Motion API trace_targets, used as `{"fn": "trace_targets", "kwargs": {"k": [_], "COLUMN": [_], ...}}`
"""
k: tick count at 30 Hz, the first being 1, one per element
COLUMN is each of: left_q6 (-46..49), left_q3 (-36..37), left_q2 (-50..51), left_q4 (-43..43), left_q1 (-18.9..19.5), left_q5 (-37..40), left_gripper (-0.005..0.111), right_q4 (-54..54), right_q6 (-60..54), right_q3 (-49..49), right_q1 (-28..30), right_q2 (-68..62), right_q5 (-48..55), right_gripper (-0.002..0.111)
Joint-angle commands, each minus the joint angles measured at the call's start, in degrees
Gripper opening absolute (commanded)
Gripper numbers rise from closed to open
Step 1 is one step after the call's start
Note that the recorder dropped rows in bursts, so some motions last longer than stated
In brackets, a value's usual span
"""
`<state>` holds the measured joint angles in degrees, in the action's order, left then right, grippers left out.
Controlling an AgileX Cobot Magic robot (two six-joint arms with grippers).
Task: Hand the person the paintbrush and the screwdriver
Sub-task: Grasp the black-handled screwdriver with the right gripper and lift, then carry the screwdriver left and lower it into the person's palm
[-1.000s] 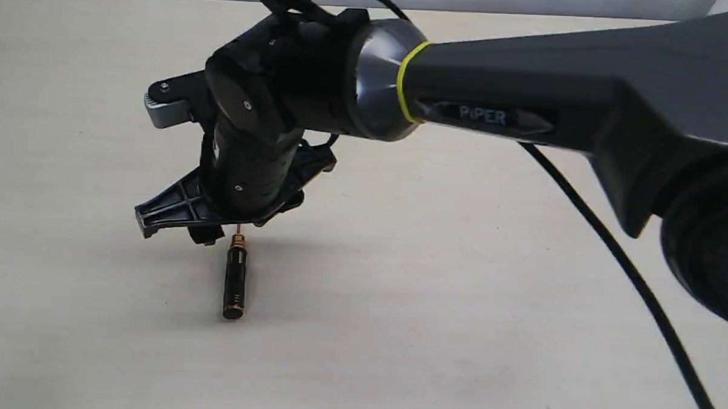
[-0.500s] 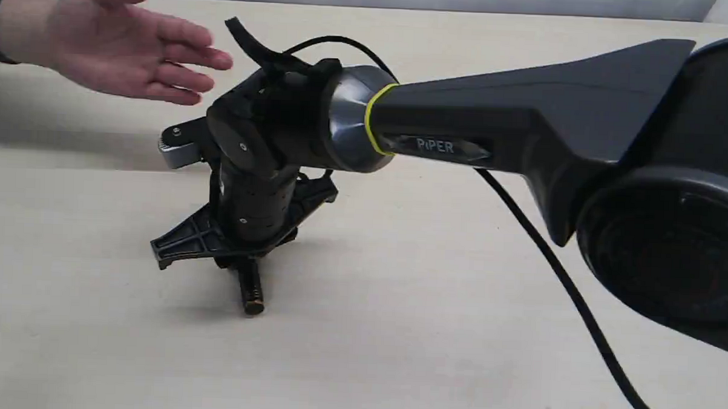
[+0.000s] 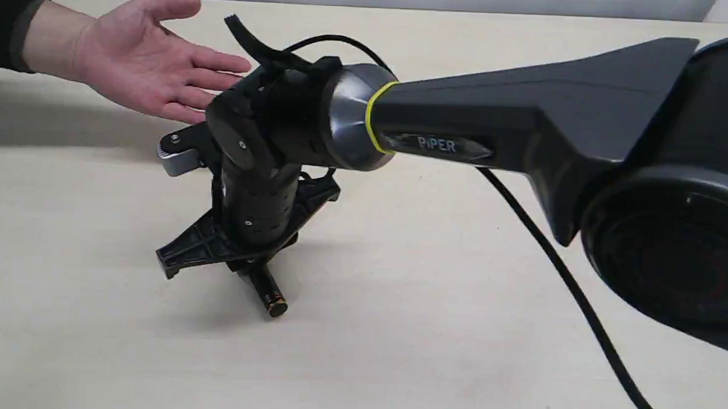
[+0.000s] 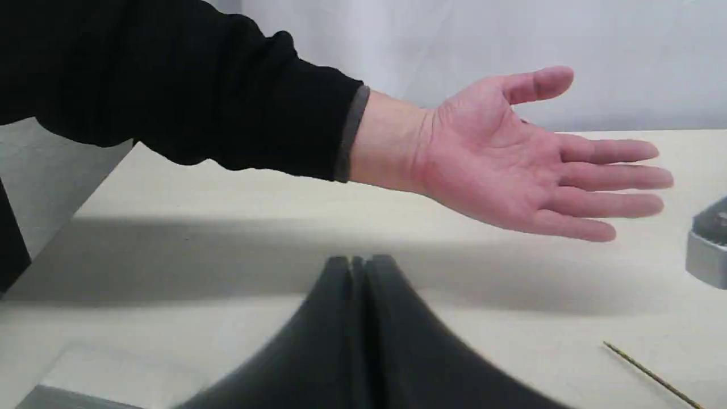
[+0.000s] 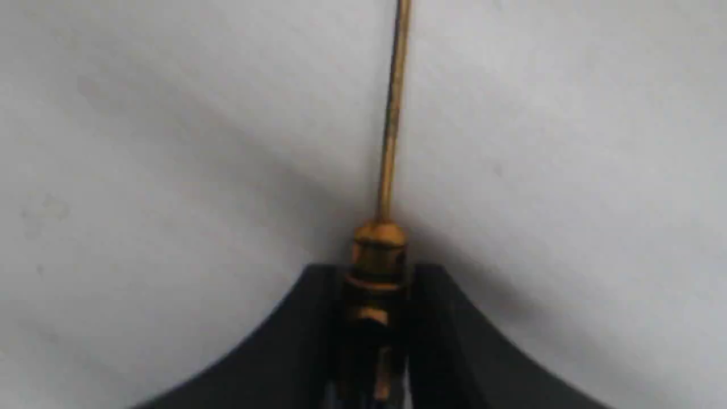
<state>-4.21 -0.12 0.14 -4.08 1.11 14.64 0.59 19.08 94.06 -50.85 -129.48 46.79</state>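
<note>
Right gripper [image 5: 376, 271] clamped on screwdriver [image 3: 270, 295] by black ribbed handle – butt end tilted down toward pale table [image 3: 425, 352], coppery shaft poking out past fingers. Left gripper [image 4: 358, 262] pinched together, fingers touching. Person's hand [image 3: 142, 60] – palm up, just behind right wrist

- The person's hand [image 3: 145, 54], not in view a second ago, now reaches in palm up, fingers closer to the right arm than half a second ago.
- The right claw [image 5: 375, 272], earlier above the screwdriver [image 3: 269, 293], now clamps its handle.
- The handle's end now slants rightward.
</note>
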Motion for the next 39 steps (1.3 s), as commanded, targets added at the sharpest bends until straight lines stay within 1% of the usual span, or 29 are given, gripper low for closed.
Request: {"fn": "trace_targets", "kwargs": {"k": [1, 6, 12, 15, 18, 23, 30, 31, 33, 39], "left_q6": [-0.12, -0.12, -0.12, -0.12, -0.12, -0.12, -0.12, -0.12, -0.12, -0.12], "left_q3": [0.12, 0.12, 0.12, 0.12, 0.12, 0.12, 0.12, 0.12, 0.12, 0.12], "left_q2": [-0.14, -0.14, -0.14, -0.14, -0.14, -0.14, -0.14, -0.14, -0.14, -0.14], "left_q4": [0.05, 0.24, 0.21, 0.21, 0.21, 0.21, 0.21, 0.21, 0.21, 0.08], "left_q1": [-0.47, -0.47, -0.47, -0.47, -0.47, -0.47, -0.47, -0.47, -0.47, -0.47], "left_q5": [-0.36, -0.22, -0.32, -0.32, -0.32, -0.32, -0.32, -0.32, -0.47, -0.36], "left_gripper": [0.0, 0.0, 0.0, 0.0, 0.0, 0.0, 0.0, 0.0, 0.0, 0.0], "right_q4": [0.1, 0.23, 0.76, 2.01, 4.69, 4.41, 4.83, 4.83, 4.83, 4.71], "right_q6": [-2.09, -3.72, -5.43, -7.32, -7.84, -7.72, -7.82, -7.82, -7.82, -7.82], "right_q3": [-0.11, -0.11, -0.11, 0.78, 3.85, 9.21, 11.2, 11.2, 11.2, 11.2], "right_q1": [0.02, -0.86, -1.64, -1.64, -1.64, -1.26, -1.02, -1.02, -0.75, 0.07], "right_q2": [3.61, 10.94, 19.59, 21.38, 20.59, 15.74, 7.58, 6.66, 5.31, 4.42], "right_q5": [3.36, 4.17, -2.21, -5.12, -5.39, -10.3, -15.42, -15.66, -15.66, -15.26], "right_gripper": [0.005, 0.005, 0.005, 0.005, 0.005, 0.005, 0.005, 0.006, 0.011, 0.034]}}
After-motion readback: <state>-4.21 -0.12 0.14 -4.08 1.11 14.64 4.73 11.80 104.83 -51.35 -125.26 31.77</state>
